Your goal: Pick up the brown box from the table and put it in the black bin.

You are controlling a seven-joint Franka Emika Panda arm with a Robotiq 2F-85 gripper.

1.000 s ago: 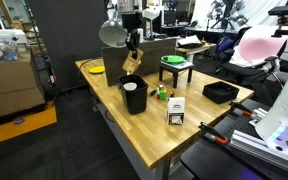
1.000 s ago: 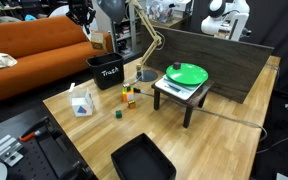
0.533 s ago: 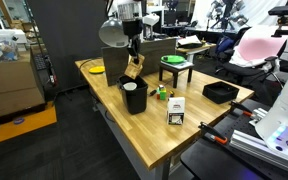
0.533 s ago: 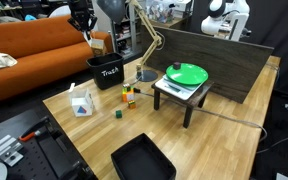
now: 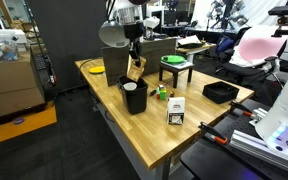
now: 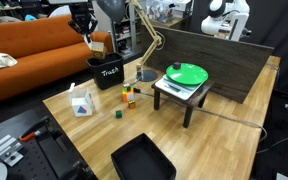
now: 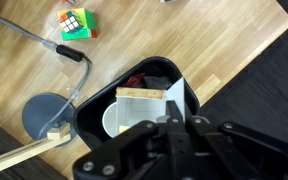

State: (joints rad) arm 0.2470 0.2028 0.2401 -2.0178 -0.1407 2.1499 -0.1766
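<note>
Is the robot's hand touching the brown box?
Touching. In an exterior view the box hangs in the air over the bin, pinched at its top between the jaws of the gripper.

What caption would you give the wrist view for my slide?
Tool holding the brown box over the open black bin on the table, a Rubik's cube nearby.

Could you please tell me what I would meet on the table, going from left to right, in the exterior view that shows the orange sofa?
white box → black bin → lamp base → green disc on its small stand.
</note>
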